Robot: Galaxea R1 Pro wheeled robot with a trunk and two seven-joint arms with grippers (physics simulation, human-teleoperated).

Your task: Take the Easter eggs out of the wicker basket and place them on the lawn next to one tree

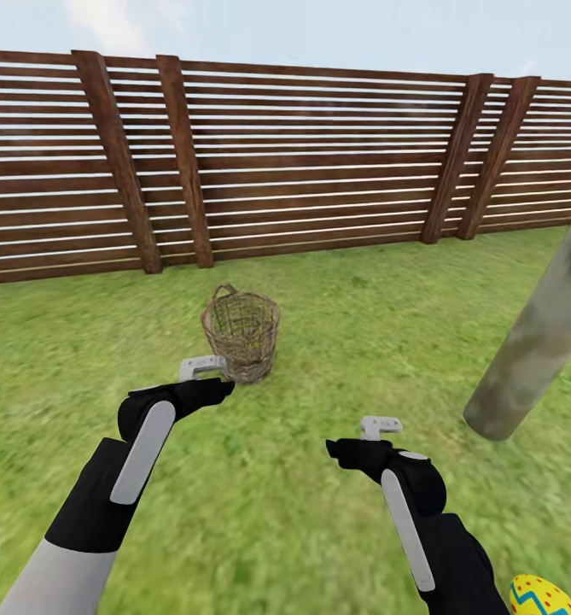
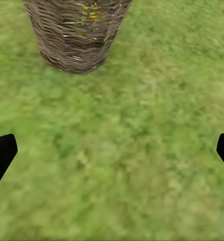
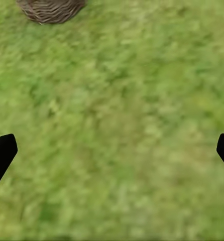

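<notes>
Down at your right elbow, one egg (image 1: 544, 597) lies on the lawn (image 1: 285, 512), cut off by the head view's corner, near the tree (image 1: 537, 346). Your right gripper (image 1: 380, 425) hangs over bare grass with its fingers spread wide and empty; your left gripper (image 1: 202, 366) sits just short of the basket (image 1: 241, 334), also wide open with nothing in it. From the head camera you can't make out anything inside the weave, but your left wrist view catches yellow and blue specks through the basket's wall (image 2: 90, 19), too blurred to count. Your right wrist view clips just the basket's base (image 3: 50, 10). Only the tree's trunk shows, leaning, its top out of frame, and the fence (image 1: 285, 162) runs behind.
</notes>
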